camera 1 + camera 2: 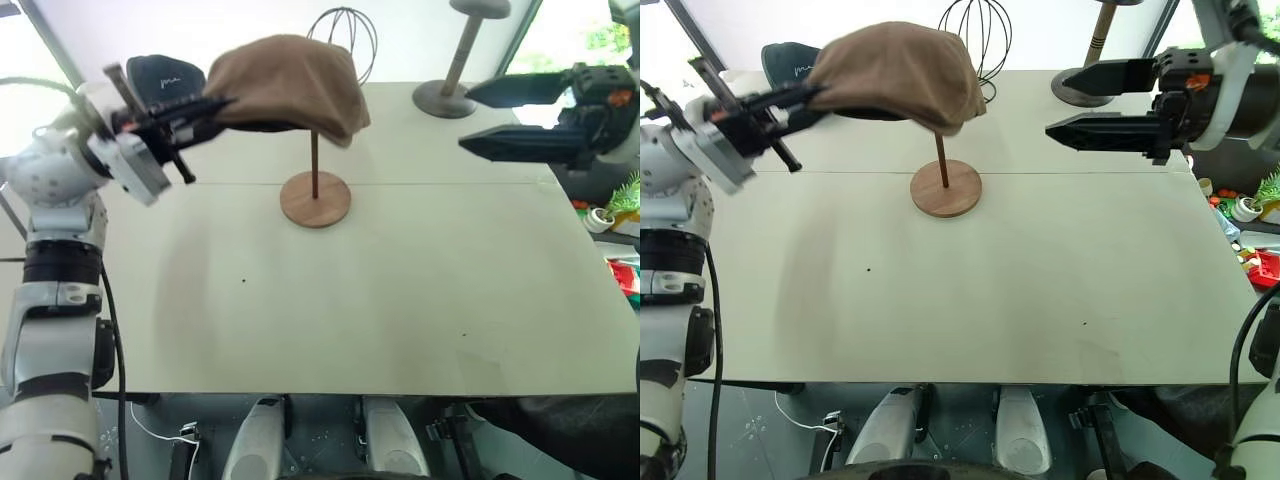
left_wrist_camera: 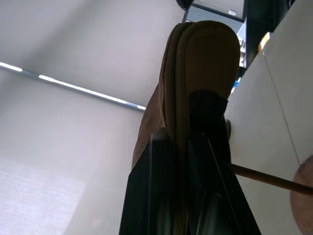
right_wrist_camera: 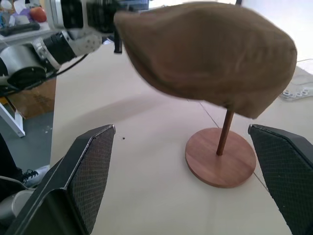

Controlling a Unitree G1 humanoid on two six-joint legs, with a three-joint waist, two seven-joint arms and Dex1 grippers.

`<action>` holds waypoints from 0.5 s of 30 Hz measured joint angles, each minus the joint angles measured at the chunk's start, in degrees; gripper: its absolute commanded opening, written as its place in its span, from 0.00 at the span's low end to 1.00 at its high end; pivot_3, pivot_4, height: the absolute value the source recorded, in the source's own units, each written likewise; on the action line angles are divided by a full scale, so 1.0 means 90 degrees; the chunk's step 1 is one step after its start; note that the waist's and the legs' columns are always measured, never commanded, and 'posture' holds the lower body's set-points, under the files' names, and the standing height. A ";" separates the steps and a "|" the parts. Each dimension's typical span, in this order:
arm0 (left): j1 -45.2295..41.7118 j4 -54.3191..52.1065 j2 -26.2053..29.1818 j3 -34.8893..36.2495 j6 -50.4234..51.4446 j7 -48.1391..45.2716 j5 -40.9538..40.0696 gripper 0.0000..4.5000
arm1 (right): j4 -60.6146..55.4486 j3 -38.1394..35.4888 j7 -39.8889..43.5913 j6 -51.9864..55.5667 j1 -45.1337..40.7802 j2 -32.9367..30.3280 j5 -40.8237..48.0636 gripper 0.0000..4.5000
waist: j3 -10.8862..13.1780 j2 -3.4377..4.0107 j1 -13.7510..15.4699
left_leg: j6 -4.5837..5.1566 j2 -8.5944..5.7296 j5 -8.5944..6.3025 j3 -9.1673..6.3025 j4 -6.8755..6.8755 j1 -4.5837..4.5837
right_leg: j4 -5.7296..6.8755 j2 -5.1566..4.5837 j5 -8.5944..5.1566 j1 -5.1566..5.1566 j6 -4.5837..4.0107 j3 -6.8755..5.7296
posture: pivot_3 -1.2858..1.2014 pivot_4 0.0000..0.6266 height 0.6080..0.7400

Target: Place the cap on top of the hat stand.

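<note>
Near side of the tabletop (image 1: 330, 330) is wide open, all bare surface in front of the hat stand (image 1: 315, 196), whose round base sits about mid-table on the seam. The cap (image 1: 285, 85) droops over the stand's top, hiding it. Left hand (image 1: 205, 107) is clamped on the cap's edge, left of the stand. Right hand (image 1: 478, 118) hangs right of the stand, fingers spread wide, holding nothing. Behind the stand: a navy cap (image 1: 165, 72), wire stand (image 1: 345, 40) and grey stand (image 1: 455, 85) along the far edge.

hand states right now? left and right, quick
Left hand: shut on the edge of the cap, holding it over the hat stand.
Right hand: open, holding nothing, off to the side of the stand.
</note>
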 measured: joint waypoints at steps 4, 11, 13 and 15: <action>0.0052 0.0003 0.0000 -0.0118 -0.0284 -0.0201 -0.0128 0.27 | 0.0050 0.0006 0.0004 0.0038 -0.0032 0.0005 0.0024 1.00 | 0.0000 0.0000 0.0024 | 0.0000 0.0000 0.0000 0.0002 0.0007 -0.0010 | 0.0000 0.0000 0.0005 -0.0007 -0.0001 0.0001 | 0.52 0.24 1.00; 0.0258 0.0006 0.0064 -0.0117 -0.0142 -0.0138 -0.0089 0.99 | 0.0229 0.0070 0.0042 -0.0007 -0.0089 0.0080 -0.0061 1.00 | 0.0000 0.0001 0.0012 | 0.0000 0.0000 0.0000 0.0003 0.0008 -0.0014 | 0.0002 0.0001 0.0006 -0.0014 0.0001 0.0001 | 0.52 0.24 1.00; 0.0368 -0.0104 0.0199 -0.0100 0.0090 0.0004 0.0048 0.99 | 0.0290 0.0114 0.0061 -0.0062 -0.0206 0.0173 -0.0107 1.00 | 0.0000 0.0001 -0.0016 | 0.0000 0.0002 0.0000 0.0004 0.0007 -0.0014 | 0.0005 0.0002 0.0007 -0.0017 0.0000 0.0001 | 0.52 0.24 1.00; 0.0643 -0.0405 0.0396 -0.0027 0.0402 0.0169 0.0168 0.99 | 0.0381 0.0178 0.0115 -0.0163 -0.0294 0.0226 -0.0176 1.00 | -0.0001 0.0003 -0.0034 | 0.0000 0.0003 0.0000 0.0006 0.0003 -0.0014 | 0.0006 0.0002 0.0007 -0.0020 0.0000 0.0003 | 0.52 0.24 1.00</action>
